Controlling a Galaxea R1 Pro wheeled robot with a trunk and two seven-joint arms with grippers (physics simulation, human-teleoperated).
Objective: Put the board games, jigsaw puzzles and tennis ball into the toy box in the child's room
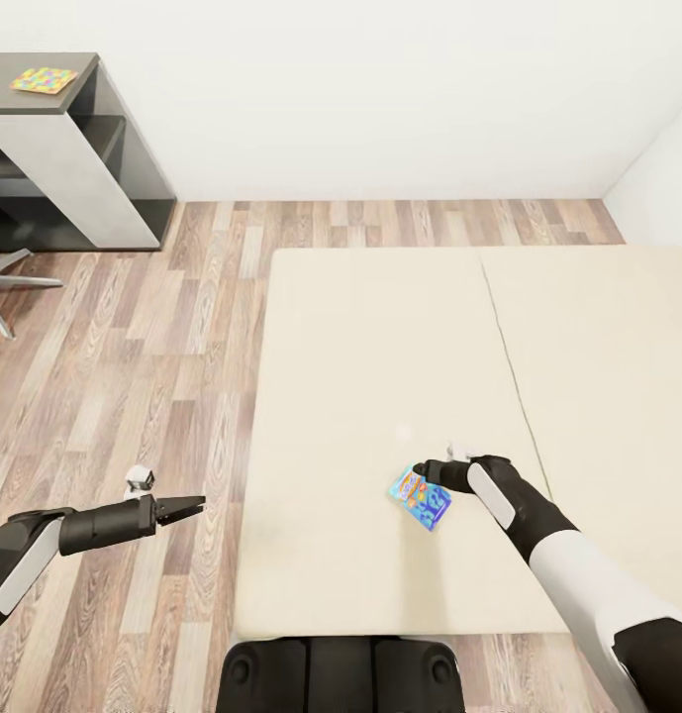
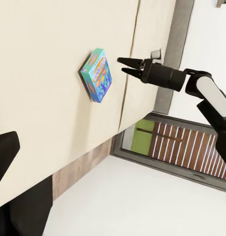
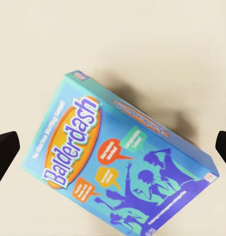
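Note:
A blue and teal Balderdash board game [image 1: 421,499] lies flat on the cream bed [image 1: 380,347], near its front edge. My right gripper [image 1: 423,473] hovers open just above it, not touching. In the right wrist view the box [image 3: 117,162] sits between the two dark fingertips [image 3: 4,157] at the frame's edges. The left wrist view shows the box [image 2: 96,74] on the bed [image 2: 44,73] with the right gripper [image 2: 121,67] a short way off it, fingers apart. My left gripper [image 1: 196,505] hangs open over the wooden floor, left of the bed, holding nothing.
A dark desk [image 1: 73,109] stands at the far left against the wall, with a colourful flat box [image 1: 44,79] on top. Chair legs [image 1: 14,282] show beside it. Wooden floor [image 1: 133,376] runs between desk and bed. White walls lie beyond.

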